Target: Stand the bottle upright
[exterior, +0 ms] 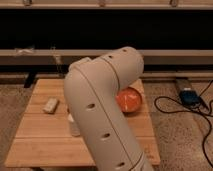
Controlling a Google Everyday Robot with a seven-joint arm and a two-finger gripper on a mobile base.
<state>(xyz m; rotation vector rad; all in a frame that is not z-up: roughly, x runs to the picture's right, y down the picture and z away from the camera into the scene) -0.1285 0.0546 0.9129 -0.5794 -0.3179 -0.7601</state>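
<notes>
The bottle (50,105) lies on its side on the wooden table (40,145), left of the big cream arm (102,100); a white cup (73,125) peeks out at the arm's left edge; an orange bowl (131,100) shows at its right; the gripper is hidden, so I cannot tell its state

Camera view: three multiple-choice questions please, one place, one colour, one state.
1. Where is the bottle? A) left part of the table B) on the floor C) on a chair
2. What colour is the bowl? A) blue B) orange C) green
3. How is the bottle? A) upright B) lying flat C) in the gripper
Answers: A, it sits left of the arm; B, its orange shows right of the arm; B, its long side rests on the wood, and the gripper is out of view.
</notes>
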